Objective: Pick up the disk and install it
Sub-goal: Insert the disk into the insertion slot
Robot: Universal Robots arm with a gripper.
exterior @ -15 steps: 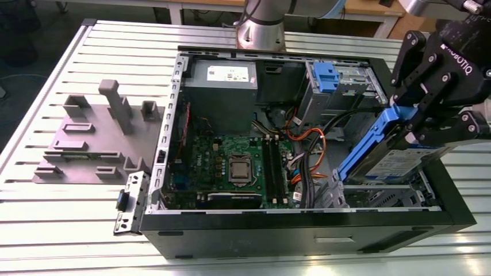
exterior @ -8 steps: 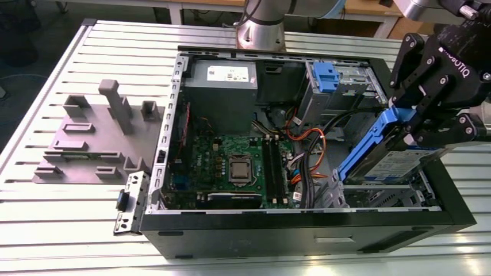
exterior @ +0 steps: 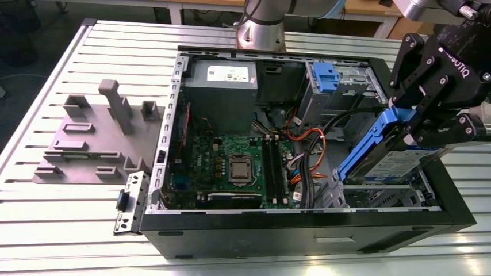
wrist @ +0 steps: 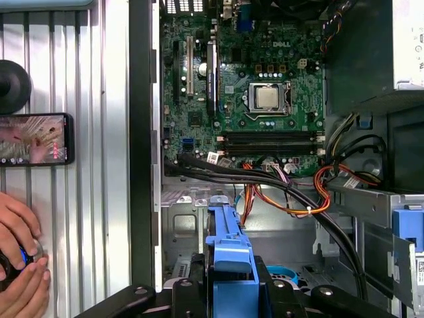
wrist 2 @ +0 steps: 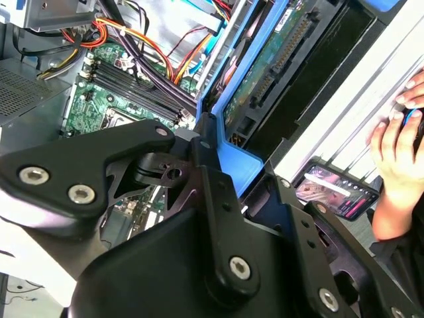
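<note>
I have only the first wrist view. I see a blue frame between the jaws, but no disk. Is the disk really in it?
Observer: Yes. In the exterior view the gripper grips the disk by its blue frame, and the silver body shows below the jaws.
Operator: Is it level?
Observer: No, it is tilted. The end away from the jaws is lower, over the open case.
Operator: Does anything lie outside the case?
Observer: A grey plastic fixture lies beside the case, at the exterior view's left.
</note>
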